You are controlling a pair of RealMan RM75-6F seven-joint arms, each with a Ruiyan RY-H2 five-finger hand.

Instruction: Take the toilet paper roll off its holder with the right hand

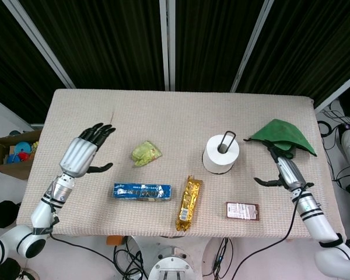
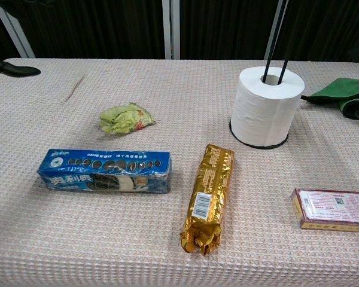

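Observation:
A white toilet paper roll (image 1: 221, 154) (image 2: 267, 106) stands upright on a black wire holder (image 1: 225, 141) (image 2: 275, 37) whose loop rises through its core, right of the table's middle. My right hand (image 1: 283, 169) hovers to the right of the roll, apart from it, fingers spread and thumb pointing toward it, holding nothing. My left hand (image 1: 81, 153) is at the table's left side, fingers spread, empty. In the chest view only a dark fingertip (image 2: 15, 70) of the left hand shows at the left edge.
A green cloth (image 1: 282, 136) (image 2: 344, 94) lies right of the roll, just behind my right hand. A crumpled green wrapper (image 1: 146, 153), a blue biscuit pack (image 1: 142, 191), a gold packet (image 1: 189, 202) and a red box (image 1: 242, 210) lie along the front half.

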